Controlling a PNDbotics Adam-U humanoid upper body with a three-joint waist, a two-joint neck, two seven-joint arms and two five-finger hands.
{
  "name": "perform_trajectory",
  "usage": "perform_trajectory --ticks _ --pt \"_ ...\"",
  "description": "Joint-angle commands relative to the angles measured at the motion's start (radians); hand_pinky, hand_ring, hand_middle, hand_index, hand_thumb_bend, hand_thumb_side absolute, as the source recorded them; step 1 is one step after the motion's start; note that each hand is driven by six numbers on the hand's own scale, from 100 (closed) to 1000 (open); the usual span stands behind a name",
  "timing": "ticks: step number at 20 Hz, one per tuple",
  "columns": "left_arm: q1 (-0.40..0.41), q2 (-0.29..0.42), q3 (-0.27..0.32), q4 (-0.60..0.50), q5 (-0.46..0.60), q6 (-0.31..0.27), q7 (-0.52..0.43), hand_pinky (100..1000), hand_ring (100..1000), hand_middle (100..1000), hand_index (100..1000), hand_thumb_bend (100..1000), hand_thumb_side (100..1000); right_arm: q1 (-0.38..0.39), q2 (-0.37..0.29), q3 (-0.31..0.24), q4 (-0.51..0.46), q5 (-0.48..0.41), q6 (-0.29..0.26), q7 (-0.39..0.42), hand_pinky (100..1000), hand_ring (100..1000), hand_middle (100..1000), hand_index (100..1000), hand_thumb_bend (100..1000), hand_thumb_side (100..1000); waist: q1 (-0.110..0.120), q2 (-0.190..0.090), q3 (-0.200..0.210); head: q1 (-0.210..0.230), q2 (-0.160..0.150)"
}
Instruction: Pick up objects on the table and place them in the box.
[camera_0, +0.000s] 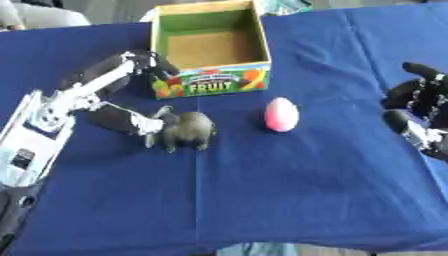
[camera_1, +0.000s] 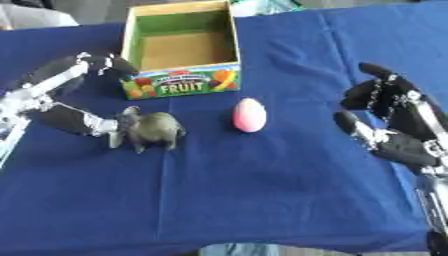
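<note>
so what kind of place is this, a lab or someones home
Probably a lab or demo setup: a table under a blue cloth, with only props on it: a fruit box, a pink egg and a toy animal.

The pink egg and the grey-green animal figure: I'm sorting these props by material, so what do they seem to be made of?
The pink egg looks like smooth plastic: even colour, rounded surface, a soft pale sheen on top. The grey-green animal figure looks moulded, perhaps rubber or matte plastic: dull finish, no shine, lumpy contours. The left hand is near it. Neither can be confirmed by look alone.
</note>
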Motion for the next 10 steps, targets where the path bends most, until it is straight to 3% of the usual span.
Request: perform_trajectory --ticks 1,10 --pt "-0.027 0.000 -0.010 0.009 -0.032 -0.011 -0.002 784 765 741 827 477 322 -0.006 -0.011 -0.002 -0.011 0.004 -0.003 0.002 718 650 602 917 506 276 -0.005 -0.016 -0.002 0.001 0.005" --pt "-0.064 -0.042 -0.063 0.096 -0.157 -0.053 -0.019 794 769 729 826 485 321 -0.006 -0.009 -0.001 -0.011 0.003 -0.004 0.005 718 650 602 916 506 276 -0.009 -0.017 -0.004 0.005 0.005"
